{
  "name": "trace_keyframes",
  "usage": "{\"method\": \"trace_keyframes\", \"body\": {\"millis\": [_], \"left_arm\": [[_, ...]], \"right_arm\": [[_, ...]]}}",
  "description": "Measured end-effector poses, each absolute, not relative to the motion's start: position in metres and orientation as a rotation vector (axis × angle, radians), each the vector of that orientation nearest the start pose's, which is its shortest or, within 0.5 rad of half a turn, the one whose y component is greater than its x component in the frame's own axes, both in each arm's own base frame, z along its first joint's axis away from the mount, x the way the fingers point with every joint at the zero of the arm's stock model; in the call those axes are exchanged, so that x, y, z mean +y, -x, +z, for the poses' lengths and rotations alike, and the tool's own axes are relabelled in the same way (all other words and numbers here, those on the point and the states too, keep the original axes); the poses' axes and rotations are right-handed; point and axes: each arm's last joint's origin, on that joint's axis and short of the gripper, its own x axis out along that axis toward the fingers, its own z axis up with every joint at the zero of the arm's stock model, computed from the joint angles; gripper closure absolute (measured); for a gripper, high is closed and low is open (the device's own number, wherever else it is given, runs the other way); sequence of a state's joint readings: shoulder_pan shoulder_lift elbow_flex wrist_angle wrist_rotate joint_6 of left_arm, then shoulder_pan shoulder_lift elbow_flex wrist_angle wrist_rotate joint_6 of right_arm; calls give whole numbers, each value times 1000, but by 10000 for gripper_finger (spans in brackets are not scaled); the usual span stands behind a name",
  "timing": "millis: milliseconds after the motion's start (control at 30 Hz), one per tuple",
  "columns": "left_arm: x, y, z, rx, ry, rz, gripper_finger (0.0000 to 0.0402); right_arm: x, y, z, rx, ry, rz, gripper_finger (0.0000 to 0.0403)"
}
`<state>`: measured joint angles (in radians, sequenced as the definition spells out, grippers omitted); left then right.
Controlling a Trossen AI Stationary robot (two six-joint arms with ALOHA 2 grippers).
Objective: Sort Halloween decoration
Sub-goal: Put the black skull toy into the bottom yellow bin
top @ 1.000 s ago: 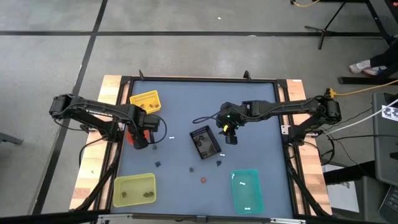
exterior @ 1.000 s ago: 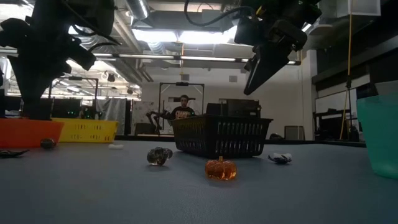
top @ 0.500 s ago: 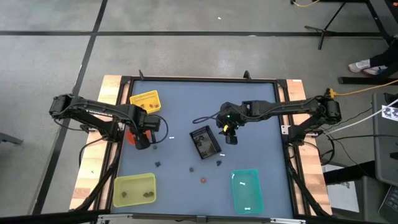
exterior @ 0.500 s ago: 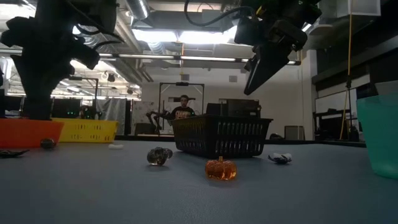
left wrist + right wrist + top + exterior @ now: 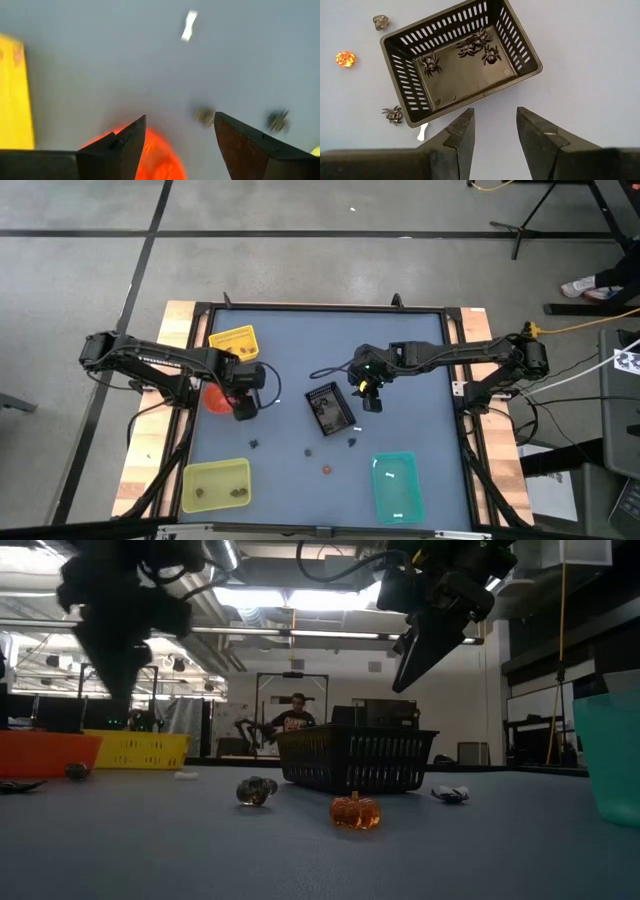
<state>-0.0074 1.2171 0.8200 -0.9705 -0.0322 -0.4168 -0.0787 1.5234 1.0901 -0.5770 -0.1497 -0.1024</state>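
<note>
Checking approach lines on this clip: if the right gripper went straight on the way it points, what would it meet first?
Probably the near wall of the black basket, which lies just ahead of the open right gripper; depth is unclear, so bare table is possible.

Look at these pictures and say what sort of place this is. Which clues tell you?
Probably a robotics lab or workshop. Two dark arms on a framed table sort trinkets into a black basket and coloured trays, while the low view shows ceiling lights, equipment and a person in a large hall behind.

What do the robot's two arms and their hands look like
Both arms are dark, jointed and slim, with black cables looping beside them. The left hand and the right hand each end in two dark, wedge-shaped fingers tapering to a point. A small green light glows near the right arm's wrist.
</note>
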Motion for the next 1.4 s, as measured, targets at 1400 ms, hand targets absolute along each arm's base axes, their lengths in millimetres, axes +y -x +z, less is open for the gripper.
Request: {"method": "trace_keyframes", "body": {"millis": [1400], "left_arm": [[-40, -175, 133, 1214, -107, -123, 184]], "right_arm": [[-20, -306, 237, 996, -21, 116, 259]]}}
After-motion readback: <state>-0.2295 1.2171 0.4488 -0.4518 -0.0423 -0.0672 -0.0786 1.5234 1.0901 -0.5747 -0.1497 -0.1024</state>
